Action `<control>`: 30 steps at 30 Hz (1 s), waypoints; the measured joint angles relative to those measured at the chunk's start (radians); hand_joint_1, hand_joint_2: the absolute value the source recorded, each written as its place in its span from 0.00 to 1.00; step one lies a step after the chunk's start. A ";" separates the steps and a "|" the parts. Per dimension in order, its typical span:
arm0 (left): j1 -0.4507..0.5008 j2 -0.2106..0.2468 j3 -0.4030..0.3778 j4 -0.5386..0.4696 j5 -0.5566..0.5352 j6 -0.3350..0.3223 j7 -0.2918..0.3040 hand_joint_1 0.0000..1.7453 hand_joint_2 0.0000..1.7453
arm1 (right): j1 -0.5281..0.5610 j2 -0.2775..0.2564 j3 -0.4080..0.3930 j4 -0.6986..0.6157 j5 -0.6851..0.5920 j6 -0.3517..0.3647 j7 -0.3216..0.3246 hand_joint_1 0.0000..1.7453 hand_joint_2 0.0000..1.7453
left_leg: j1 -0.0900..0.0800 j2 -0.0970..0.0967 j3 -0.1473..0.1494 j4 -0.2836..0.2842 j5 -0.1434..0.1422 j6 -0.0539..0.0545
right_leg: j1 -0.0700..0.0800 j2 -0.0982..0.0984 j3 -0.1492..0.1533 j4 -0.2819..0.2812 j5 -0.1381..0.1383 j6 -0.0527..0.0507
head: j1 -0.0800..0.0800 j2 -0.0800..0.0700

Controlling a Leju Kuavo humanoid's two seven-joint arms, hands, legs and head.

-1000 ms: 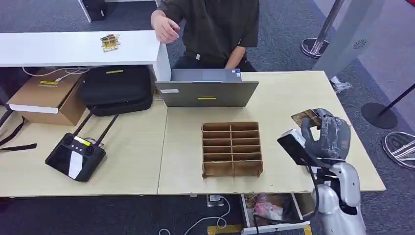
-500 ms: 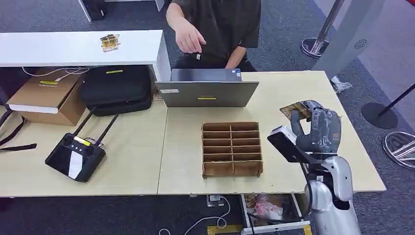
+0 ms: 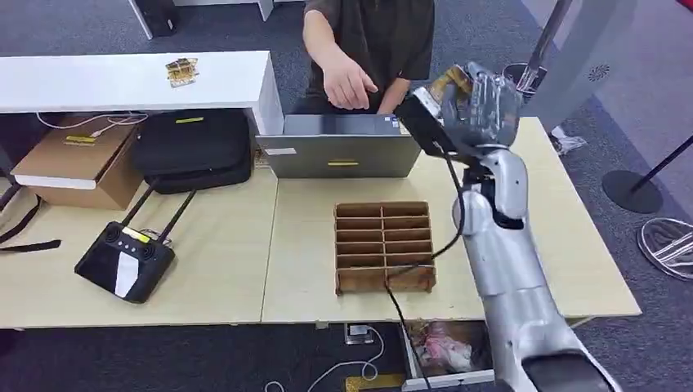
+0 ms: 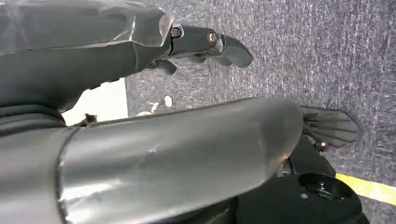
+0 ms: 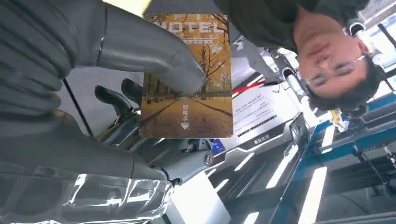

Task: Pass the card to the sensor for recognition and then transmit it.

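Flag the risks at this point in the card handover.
1. The right hand holds the card mainly by the thumb pressing on its face; a tug from the person's hand reaching over might skew or drop it.
2. The raised arm is above the laptop; a dropped card could land on it or behind it.
3. A cable hangs from the wrist down by the cardboard divider tray and could snag it as the arm moves.

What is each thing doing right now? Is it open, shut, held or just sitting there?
card: held up by the right hand
laptop: open, on the table
cardboard organizer: lying flat, slots empty
black bag: closed
left hand: holding nothing, hanging over the carpet
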 joint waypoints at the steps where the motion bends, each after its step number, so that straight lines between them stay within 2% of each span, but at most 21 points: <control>1: -0.002 0.000 -0.005 0.000 -0.007 -0.003 0.001 0.00 0.00 | -0.052 0.021 0.000 0.064 0.008 -0.003 0.009 1.00 1.00 | 0.000 0.000 0.000 0.000 0.000 0.000 | 0.000 0.000 0.000 0.000 0.000 0.000 | 0.000 0.000; 4: -0.008 -0.003 -0.014 0.000 -0.016 -0.007 0.006 0.00 0.00 | -0.190 0.072 0.000 0.253 0.019 -0.012 0.021 1.00 1.00 | 0.001 -0.001 -0.001 0.000 0.000 -0.001 | 0.000 0.000 -0.001 0.001 0.000 -0.001 | 0.000 0.000; 9: -0.011 -0.004 -0.028 0.000 -0.020 -0.007 0.008 0.00 0.00 | -0.257 0.111 0.000 0.381 0.022 -0.020 0.017 1.00 1.00 | 0.000 -0.002 -0.003 0.000 0.000 -0.001 | 0.001 -0.001 -0.002 0.000 0.000 0.000 | 0.000 0.000; 23: -0.011 -0.002 -0.029 0.000 -0.025 -0.023 0.007 0.00 0.00 | -0.286 0.155 0.000 0.504 0.059 -0.032 0.013 1.00 1.00 | 0.000 -0.004 -0.004 0.000 0.000 -0.001 | 0.001 -0.003 -0.002 0.000 0.000 0.000 | 0.000 0.000; 24: -0.010 -0.001 -0.029 0.000 -0.024 -0.023 0.007 0.00 0.00 | -0.287 0.158 0.000 0.507 0.061 -0.031 0.012 0.23 1.00 | 0.000 -0.004 -0.004 0.000 0.000 -0.001 | 0.001 -0.003 -0.003 0.000 -0.001 0.000 | 0.000 0.000; 25: -0.010 -0.001 -0.029 0.000 -0.023 -0.023 0.006 0.00 0.00 | -0.287 0.161 0.000 0.510 0.062 -0.030 0.012 0.00 1.00 | 0.000 -0.004 -0.004 0.000 0.000 -0.001 | 0.001 -0.003 -0.003 0.000 -0.001 0.000 | 0.000 0.000; 30: -0.007 0.002 -0.029 0.000 -0.017 -0.020 -0.003 0.00 0.00 | -0.289 0.175 0.000 0.521 0.063 -0.030 0.001 0.00 1.00 | 0.000 -0.004 -0.005 0.000 -0.001 -0.001 | 0.001 -0.003 -0.003 0.000 -0.001 -0.001 | 0.000 0.000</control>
